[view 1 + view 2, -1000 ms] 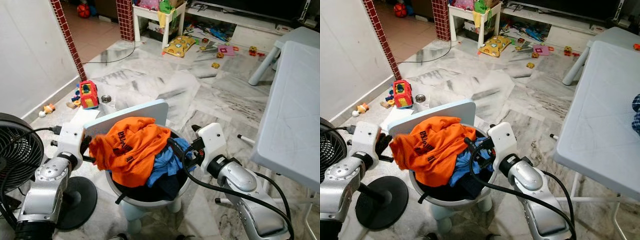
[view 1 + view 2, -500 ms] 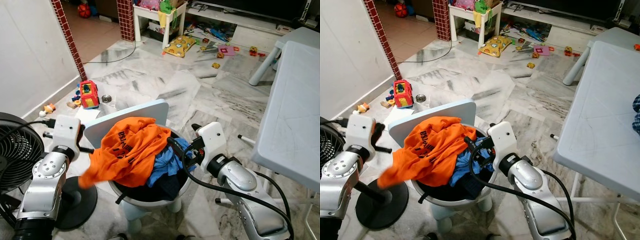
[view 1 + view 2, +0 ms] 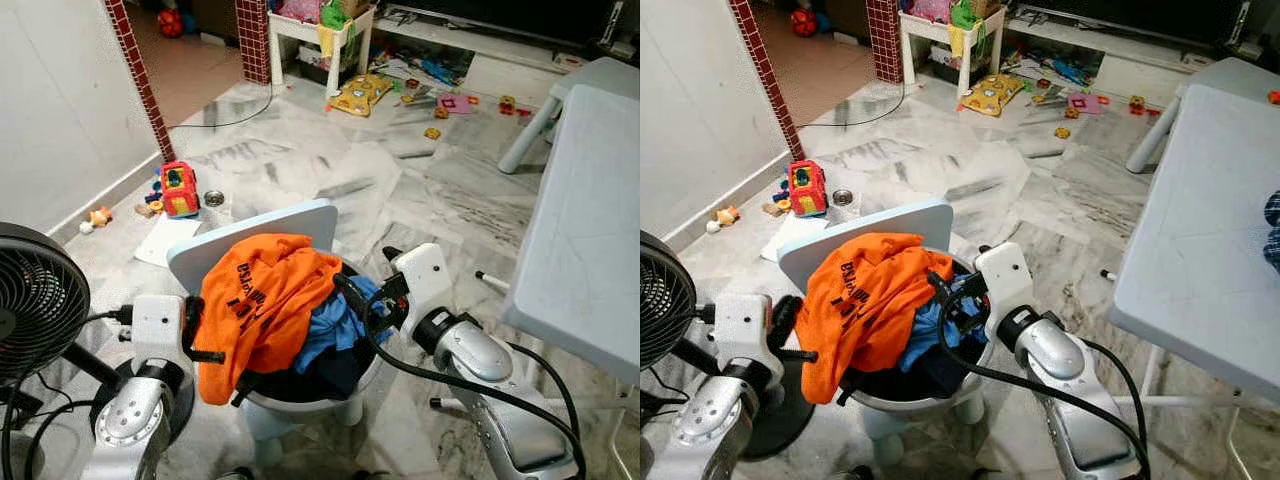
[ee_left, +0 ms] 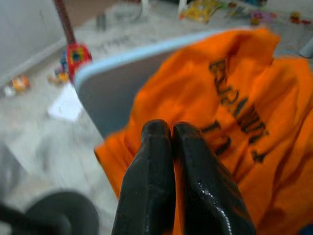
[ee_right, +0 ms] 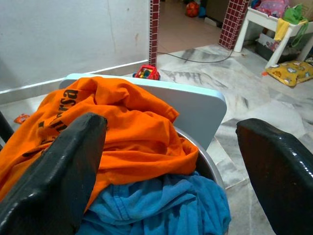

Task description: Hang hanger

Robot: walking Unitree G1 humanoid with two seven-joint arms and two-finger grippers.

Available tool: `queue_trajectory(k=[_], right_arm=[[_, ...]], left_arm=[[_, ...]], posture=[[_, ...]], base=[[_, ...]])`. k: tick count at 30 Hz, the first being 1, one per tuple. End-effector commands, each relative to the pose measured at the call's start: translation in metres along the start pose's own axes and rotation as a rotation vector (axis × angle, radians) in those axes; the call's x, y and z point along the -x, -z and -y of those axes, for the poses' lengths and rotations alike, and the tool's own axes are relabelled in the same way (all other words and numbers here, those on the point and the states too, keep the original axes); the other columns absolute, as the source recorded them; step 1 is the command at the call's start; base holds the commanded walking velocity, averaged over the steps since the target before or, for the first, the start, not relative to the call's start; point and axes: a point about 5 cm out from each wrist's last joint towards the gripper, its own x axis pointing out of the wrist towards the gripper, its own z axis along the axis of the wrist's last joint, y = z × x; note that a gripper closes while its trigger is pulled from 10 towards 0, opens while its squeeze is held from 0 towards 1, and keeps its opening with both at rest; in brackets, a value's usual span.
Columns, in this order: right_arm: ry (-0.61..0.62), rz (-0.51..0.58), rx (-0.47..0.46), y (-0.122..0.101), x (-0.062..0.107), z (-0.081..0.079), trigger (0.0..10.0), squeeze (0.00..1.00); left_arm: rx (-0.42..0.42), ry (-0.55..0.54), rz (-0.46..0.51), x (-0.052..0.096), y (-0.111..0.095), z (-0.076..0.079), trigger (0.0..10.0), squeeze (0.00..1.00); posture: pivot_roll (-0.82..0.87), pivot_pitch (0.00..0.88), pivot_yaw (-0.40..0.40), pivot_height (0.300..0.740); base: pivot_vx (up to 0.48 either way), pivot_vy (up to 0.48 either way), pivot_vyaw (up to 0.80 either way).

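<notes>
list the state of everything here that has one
orange shirt: draped over the basin's rim, hanging down its side
blue cloth: crumpled inside the basin
basin: full of clothes
left pincer: shut, beside the orange shirt
right pincer: open, at the basin's rim
fan: upright

— What carries everything before me?
— A grey-veined marble floor point(image 3: 400, 190).
— What stands on it?
— A small pale chair point(image 3: 262, 240) bearing a metal basin point(image 3: 345, 398) of laundry; a black fan point(image 3: 35, 300) by my left; a white table point(image 3: 590, 250) to my right; a red toy truck point(image 3: 178, 187) near the wall; scattered toys point(image 3: 430, 100) at the far edge.
</notes>
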Motion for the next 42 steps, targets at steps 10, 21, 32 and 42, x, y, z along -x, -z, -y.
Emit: queue_trajectory(k=[10,21,32,42], right_arm=[[-0.002,0.01,0.013,-0.003,-0.001,0.001,10.0,0.0],[0.005,0.005,0.018,-0.002,-0.001,0.001,10.0,0.0],[-0.001,0.001,0.016,0.0,-0.001,0.0,10.0,0.0],[-0.118,-0.014,-0.014,0.0,0.003,-0.013,10.0,0.0]], left_arm=[[0.046,0.007,-0.261,-0.004,0.025,0.001,10.0,1.0],[-0.088,0.168,-0.35,0.01,0.027,0.02,10.0,1.0],[-0.122,0.14,-0.441,0.022,0.037,0.012,10.0,1.0],[-0.139,0.124,-0.444,0.006,0.038,0.001,10.0,1.0]], posture=[[-0.1,0.134,-0.025,0.74],[-0.1,0.141,-0.017,0.74],[-0.09,0.143,-0.019,0.74],[-0.1,0.141,-0.02,0.74]], base=[[0.0,0.0,0.0],[0.0,0.0,0.0],[0.0,0.0,0.0],[0.0,0.0,0.0]])
